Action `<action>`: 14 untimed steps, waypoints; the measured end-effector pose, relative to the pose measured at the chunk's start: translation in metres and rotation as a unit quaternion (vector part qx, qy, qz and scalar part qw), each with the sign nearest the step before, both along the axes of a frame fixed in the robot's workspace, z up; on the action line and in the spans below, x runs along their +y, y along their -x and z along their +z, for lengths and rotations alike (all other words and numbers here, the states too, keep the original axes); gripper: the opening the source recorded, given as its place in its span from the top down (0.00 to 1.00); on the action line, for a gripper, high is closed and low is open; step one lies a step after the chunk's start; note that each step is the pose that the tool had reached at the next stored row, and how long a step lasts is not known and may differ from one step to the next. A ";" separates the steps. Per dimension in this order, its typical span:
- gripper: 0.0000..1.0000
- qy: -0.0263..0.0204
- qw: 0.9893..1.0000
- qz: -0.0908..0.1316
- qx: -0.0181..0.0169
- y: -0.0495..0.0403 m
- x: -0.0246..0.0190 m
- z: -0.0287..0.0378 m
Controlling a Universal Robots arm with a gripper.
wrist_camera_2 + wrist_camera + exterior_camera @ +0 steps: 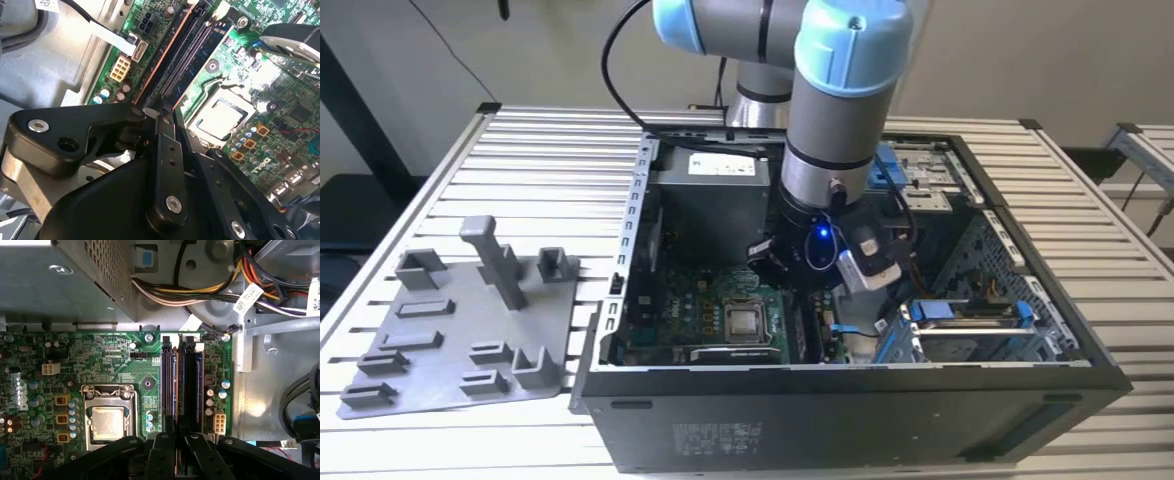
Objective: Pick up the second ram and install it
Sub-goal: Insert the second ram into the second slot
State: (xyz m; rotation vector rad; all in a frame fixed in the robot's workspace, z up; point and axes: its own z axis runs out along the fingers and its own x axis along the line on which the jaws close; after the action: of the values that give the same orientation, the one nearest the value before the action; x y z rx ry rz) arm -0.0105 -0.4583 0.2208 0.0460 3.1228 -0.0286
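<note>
The second ram [174, 405] is seen edge-on, pinched between the closed fingers [161, 460] of the gripper [176, 440], over the slots [191, 385] near the motherboard's [110, 360] edge, beside the processor socket [107, 417], inside the computer case [854, 420]

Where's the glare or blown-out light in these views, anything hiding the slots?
Second wrist view: glare washes out the motherboard beside the CPU socket; memory slots stay readable. First wrist view: even light, slots clear. Exterior view: case interior is dim, with a blue light on the arm's wrist.
</note>
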 end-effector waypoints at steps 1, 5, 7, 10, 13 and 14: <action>0.86 0.000 1.000 0.000 0.000 0.0000 0.0002 -0.0001; 0.86 0.001 1.000 0.000 0.000 -0.0001 0.0006 -0.0007; 0.86 0.001 1.000 0.000 0.000 -0.0001 0.0008 -0.0018; 0.86 0.002 1.000 0.000 0.000 -0.0001 0.0010 -0.0034; 0.86 0.002 1.000 0.000 0.000 -0.0001 0.0019 -0.0044; 0.86 0.002 1.000 0.000 0.000 -0.0001 0.0021 -0.0046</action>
State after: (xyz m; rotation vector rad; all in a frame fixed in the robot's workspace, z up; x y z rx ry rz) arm -0.0103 -0.4562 0.2161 0.0448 3.1228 -0.0362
